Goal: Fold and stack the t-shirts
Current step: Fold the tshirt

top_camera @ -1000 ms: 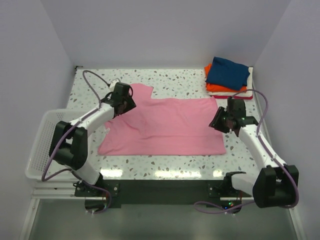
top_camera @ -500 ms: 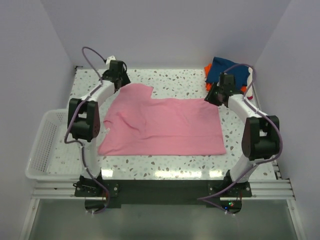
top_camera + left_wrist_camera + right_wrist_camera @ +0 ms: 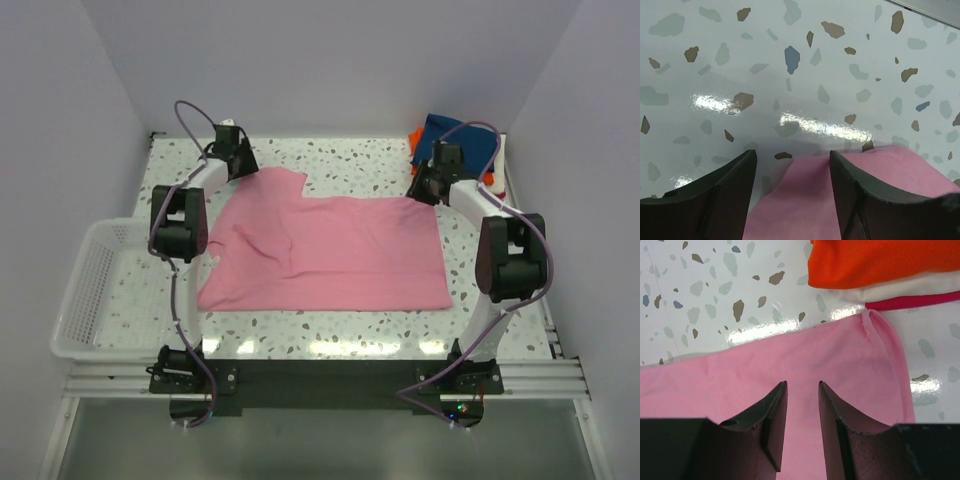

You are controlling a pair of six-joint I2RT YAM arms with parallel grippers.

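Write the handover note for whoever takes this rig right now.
Left gripper: open, empty, over the far left edge of the light pink cloth t-shirt.
Right gripper: jaws narrowly apart, holding nothing, over the shirt's far right corner.
Pink shirt lies spread out between the arms. Folded stack at far right: navy blue t-shirt on top, orange t-shirt beneath.
Done: the stack. Left: fold the pink shirt, add it.

Pink shirt (image 3: 330, 250) lay spread flat on speckled table (image 3: 350, 155). Left gripper (image 3: 241, 166) hung at its far-left corner, right gripper (image 3: 424, 189) at far-right corner. Folded stack (image 3: 462, 148), navy on top, sat far right. White basket (image 3: 85, 290) hugged left edge.
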